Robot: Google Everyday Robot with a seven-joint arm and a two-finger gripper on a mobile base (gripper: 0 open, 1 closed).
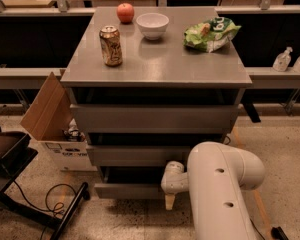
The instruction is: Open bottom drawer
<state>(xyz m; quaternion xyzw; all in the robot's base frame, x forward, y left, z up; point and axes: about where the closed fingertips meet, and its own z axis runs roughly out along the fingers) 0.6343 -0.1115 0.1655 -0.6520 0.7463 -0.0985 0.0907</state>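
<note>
Claw [169,200] hung low in the frame, right of centre, at the end of the white arm [221,194], against the right end of the bottom drawer [130,190]. It was wide open, not gripping the front. That drawer was the lowest front of the grey cabinet [155,118], at the lower middle of the frame, with a dark gap above it and its inside out of sight.

The front had no handle, so the pull probably needed a firm hold on its edge and a slow draw straight out from the cabinet, level with the floor. Pulling from one end could skew the drawer and jam it.

On the cabinet's top, a white bowl [152,24] looked empty, between an apple [125,12], a can [111,45] and a green bag [210,33]. A cardboard box [47,109] stood open at the left, its contents unclear.
</note>
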